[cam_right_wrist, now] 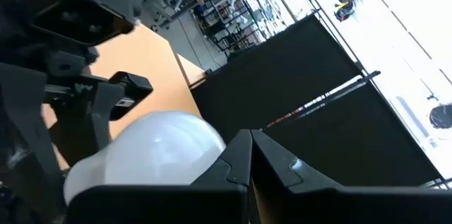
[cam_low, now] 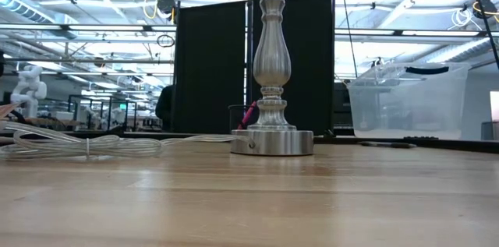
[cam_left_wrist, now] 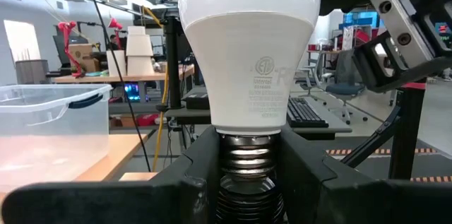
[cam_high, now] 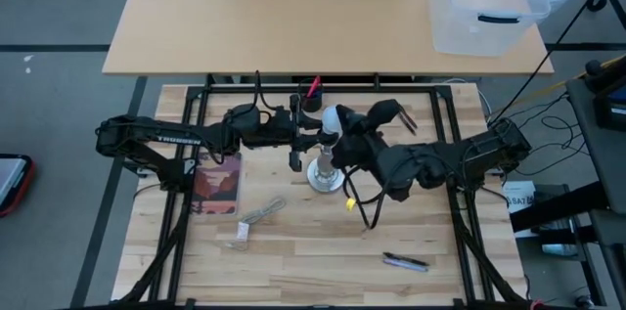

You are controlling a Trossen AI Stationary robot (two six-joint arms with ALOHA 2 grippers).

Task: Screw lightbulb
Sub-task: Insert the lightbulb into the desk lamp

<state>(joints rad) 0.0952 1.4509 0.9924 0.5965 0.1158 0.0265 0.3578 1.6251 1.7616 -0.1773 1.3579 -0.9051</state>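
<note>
Left wrist view, left end effector (cam_left_wrist: 244,181) gripping lightbulb (cam_left_wrist: 247,47) base (part-open)

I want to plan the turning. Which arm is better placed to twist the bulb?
Probably the right: its shut tool rests on the lightbulb globe, while the left tool grips the screw base below it.

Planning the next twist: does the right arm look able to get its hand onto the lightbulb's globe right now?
Probably yes. The right hand is shut, right beside the lightbulb globe, with nothing between them. The left hand grips only the screw base, leaving the globe free.
</note>
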